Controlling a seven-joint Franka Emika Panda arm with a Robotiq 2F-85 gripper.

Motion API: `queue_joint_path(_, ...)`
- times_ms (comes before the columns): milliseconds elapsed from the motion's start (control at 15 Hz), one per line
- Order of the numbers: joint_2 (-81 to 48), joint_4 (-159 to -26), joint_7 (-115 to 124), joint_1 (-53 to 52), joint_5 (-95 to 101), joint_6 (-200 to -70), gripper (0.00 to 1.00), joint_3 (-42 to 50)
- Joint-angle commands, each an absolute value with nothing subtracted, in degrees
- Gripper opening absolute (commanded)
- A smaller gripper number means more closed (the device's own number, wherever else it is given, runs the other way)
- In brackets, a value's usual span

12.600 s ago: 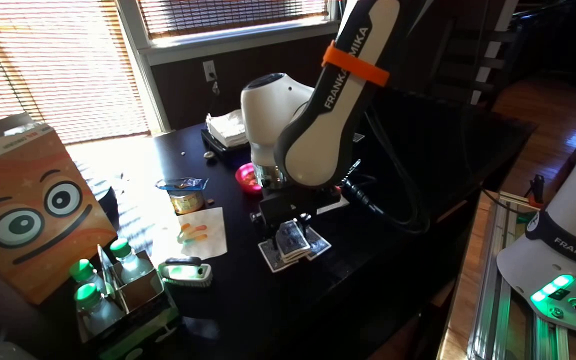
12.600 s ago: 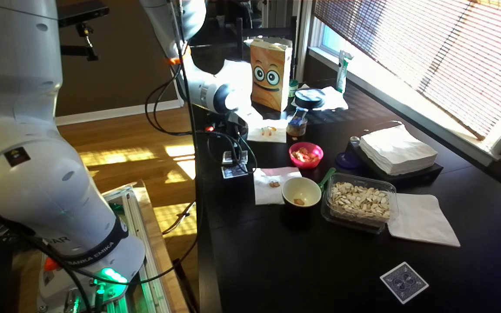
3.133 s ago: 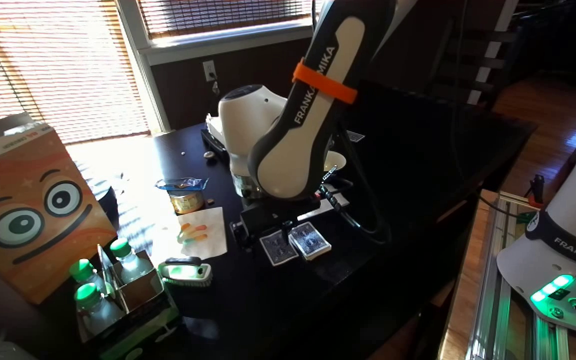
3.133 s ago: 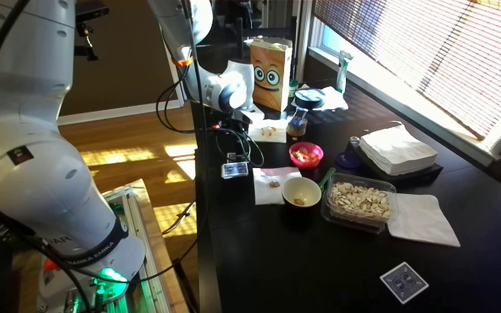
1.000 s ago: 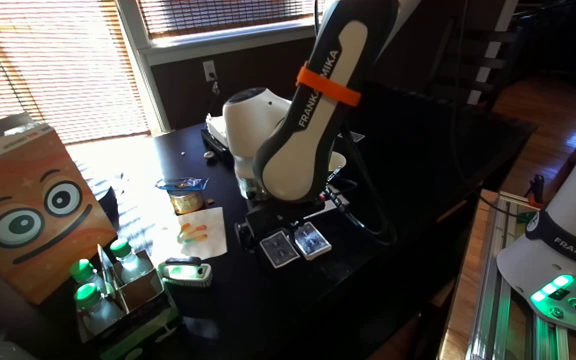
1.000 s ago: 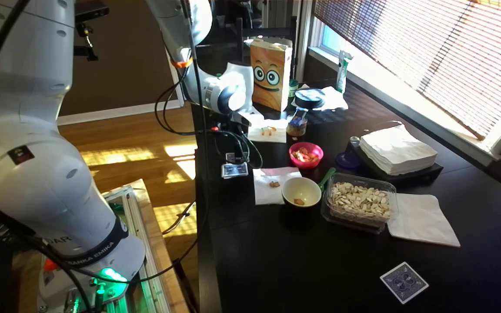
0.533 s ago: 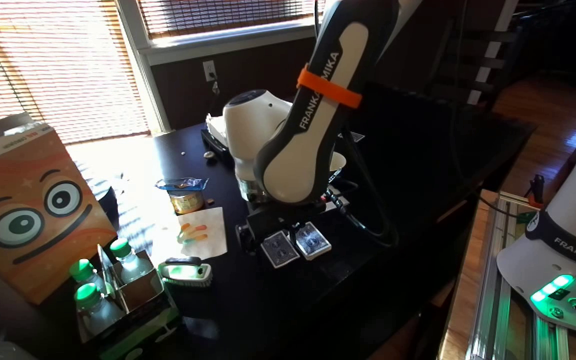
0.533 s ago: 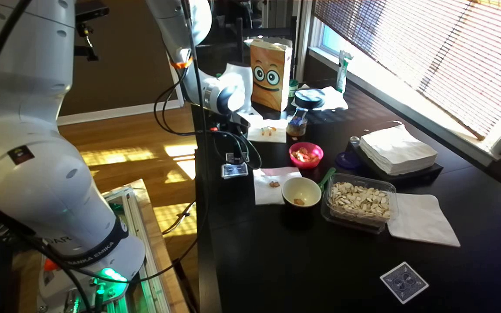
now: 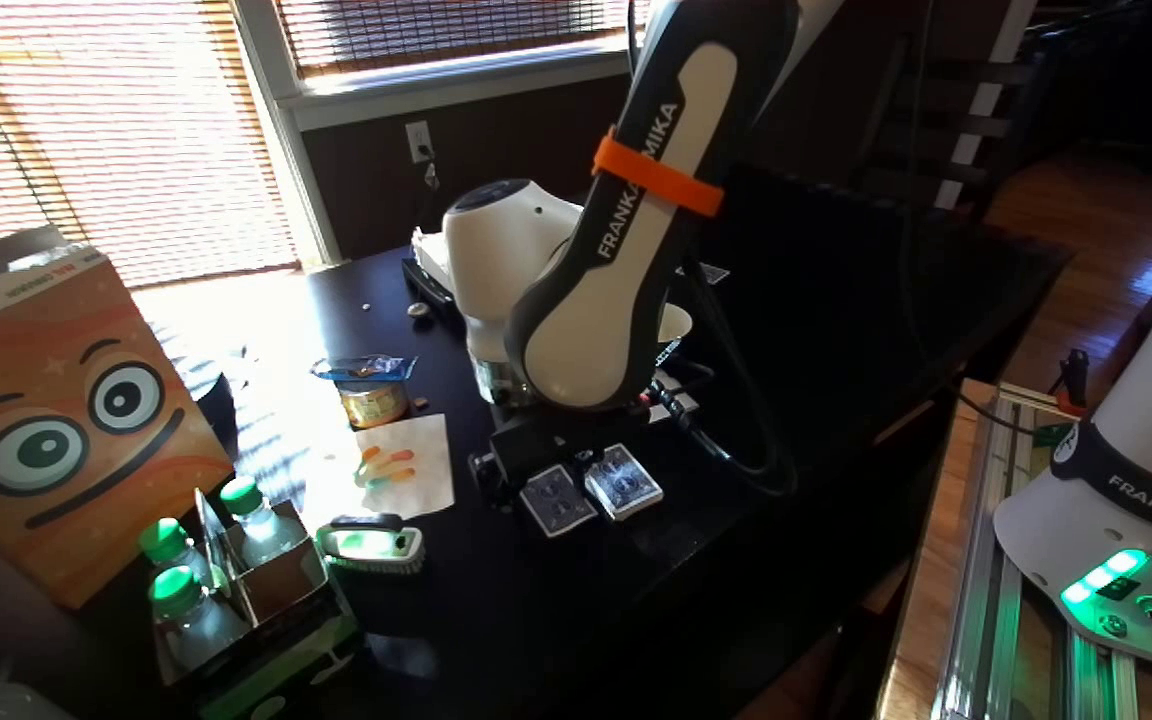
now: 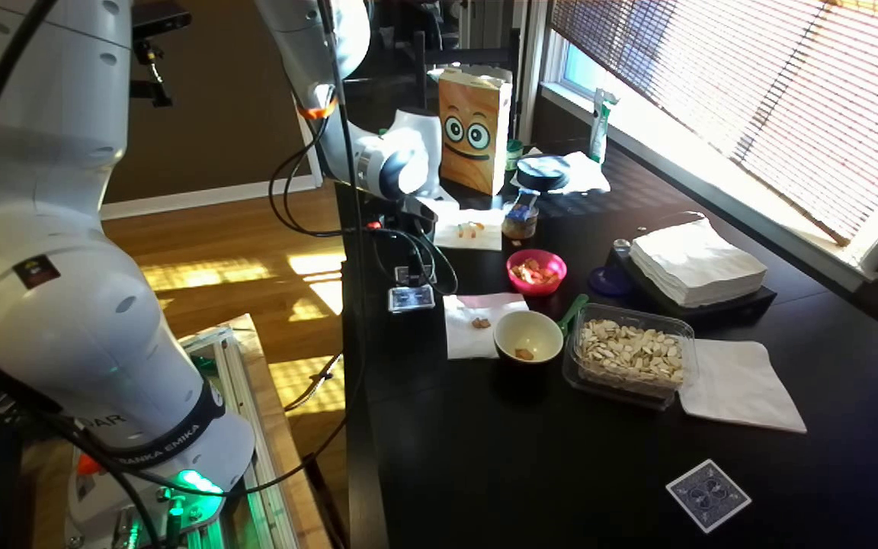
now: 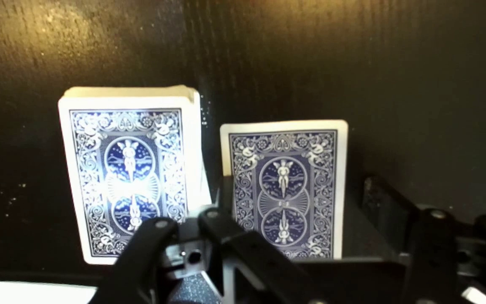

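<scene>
my gripper (image 11: 298, 185), spread, straddles the blue-backed playing card (image 11: 284, 185), deck (image 11: 130, 169) at wrist-view nine o'clock; i judge alignment; next needs level closing.

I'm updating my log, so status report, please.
Gripper open. Blue-backed playing card between the jaws, not gripped. Possible snag: card deck close beside one jaw.

White-bordered cards (image 11: 285, 185) with white-on-blue scrollwork
</scene>
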State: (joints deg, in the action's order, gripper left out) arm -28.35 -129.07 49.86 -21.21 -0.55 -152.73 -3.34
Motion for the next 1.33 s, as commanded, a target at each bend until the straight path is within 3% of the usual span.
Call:
queue_joint_path(0, -28.97, -128.85, 49.27, -21.27, -1.64, -152.42, 0.71, -3.80)
queue_joint_path(67, -28.96, -128.74, 49.21, -21.25, -1.70, -152.45, 0.66, -3.94)
queue_joint_path(200, -28.88, -128.66, 49.14, -21.27, -1.70, -152.52, 0.70, -4.05)
queue_joint_path(400, -28.42, -129.00, 49.61, -21.57, -1.29, -152.65, 0.89, -3.63)
queue_joint_path(533, -28.30, -129.19, 49.77, -21.66, -1.10, -152.60, 0.95, -3.41)
queue_joint_path(933, -29.30, -128.51, 49.29, -21.55, -1.24, -152.51, 0.79, -3.73)
queue_joint_path(1267, -29.50, -127.89, 48.96, -21.52, -1.41, -152.36, 0.84, -4.14)
